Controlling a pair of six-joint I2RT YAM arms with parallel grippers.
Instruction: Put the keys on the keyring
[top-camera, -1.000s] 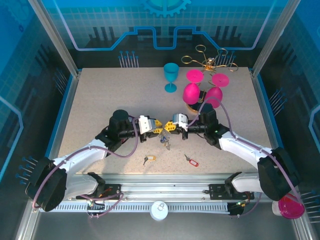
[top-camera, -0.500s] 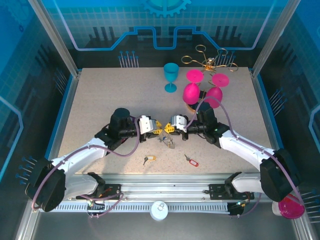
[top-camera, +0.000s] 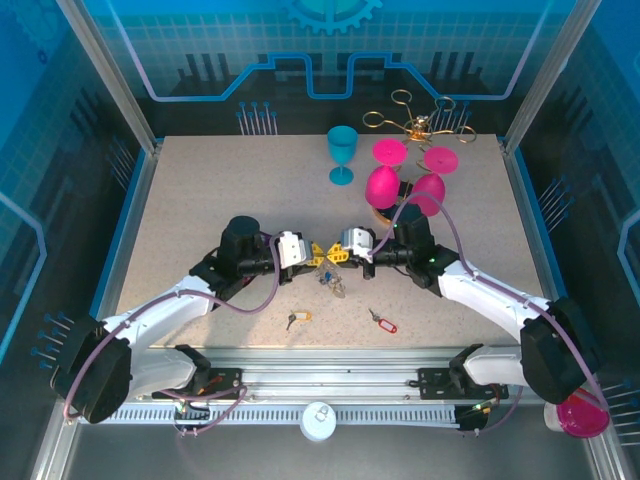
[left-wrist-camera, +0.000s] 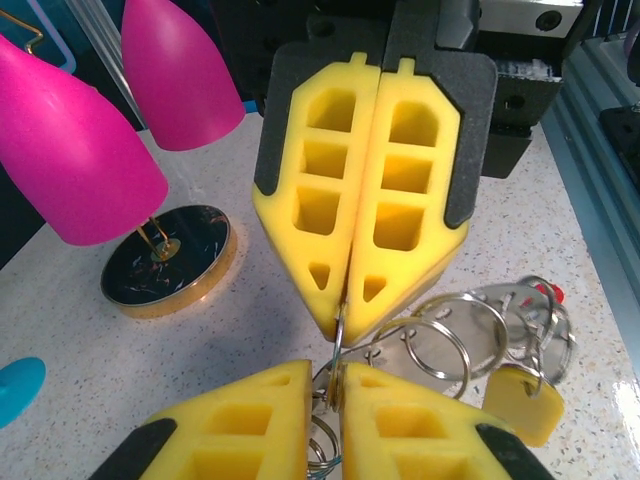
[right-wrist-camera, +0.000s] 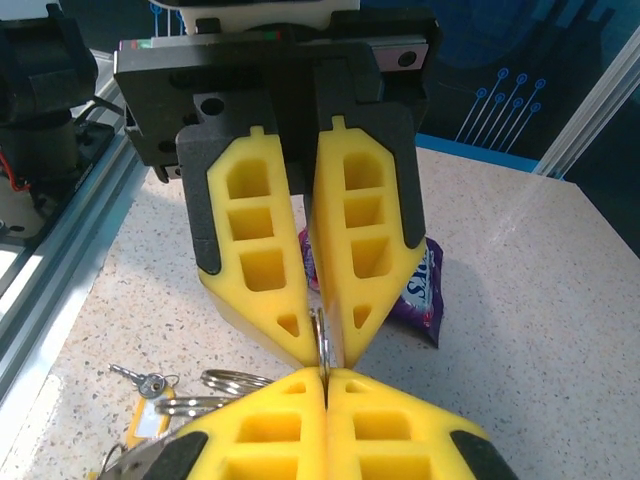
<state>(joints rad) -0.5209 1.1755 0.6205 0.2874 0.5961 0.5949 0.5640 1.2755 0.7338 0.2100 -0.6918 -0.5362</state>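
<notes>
Vertically edge-on keyring (right-wrist-camera: 322, 362), left gripper (right-wrist-camera: 320, 340) closing on it and right gripper (left-wrist-camera: 345, 322) pinching it, tip to tip

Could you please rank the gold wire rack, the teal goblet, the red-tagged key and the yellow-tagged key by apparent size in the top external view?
1. gold wire rack
2. teal goblet
3. red-tagged key and yellow-tagged key: they look about alike, so I won't rank them.

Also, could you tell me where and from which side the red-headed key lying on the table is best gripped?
I'd take the red-headed key by its plastic head, coming straight down and pinching across its narrow width. It lies flat on the table, clear of other things, and the head looks broader than the silver blade.
</notes>
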